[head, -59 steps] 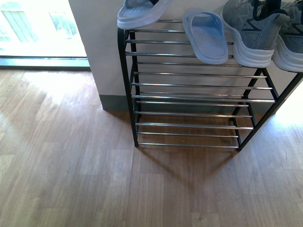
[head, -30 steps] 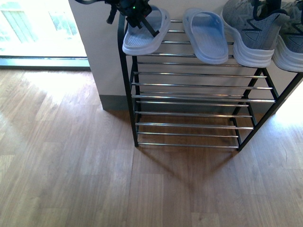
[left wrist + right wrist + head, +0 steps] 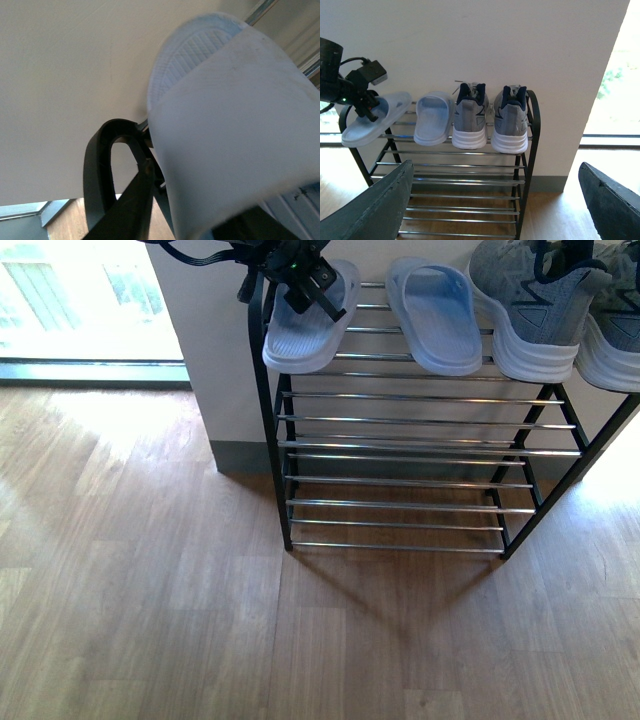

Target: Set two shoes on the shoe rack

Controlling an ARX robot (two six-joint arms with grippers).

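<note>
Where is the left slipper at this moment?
In the front view, the left slipper sits on the rack's top-left corner, released by the left gripper.

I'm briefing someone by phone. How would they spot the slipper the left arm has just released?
Find the black shoe rack against the wall; its top tier carries four shoes. That slipper sits at the row's window end, released by the left pincer. Unlike its flat twin, it's tilted, overhanging the front.

Two grey sneakers, one and the other, are sitting paired on one shoe rack. Two pale blue slides, one and another, are lying there too. Two arms are working: the left gripper and the right gripper.
</note>
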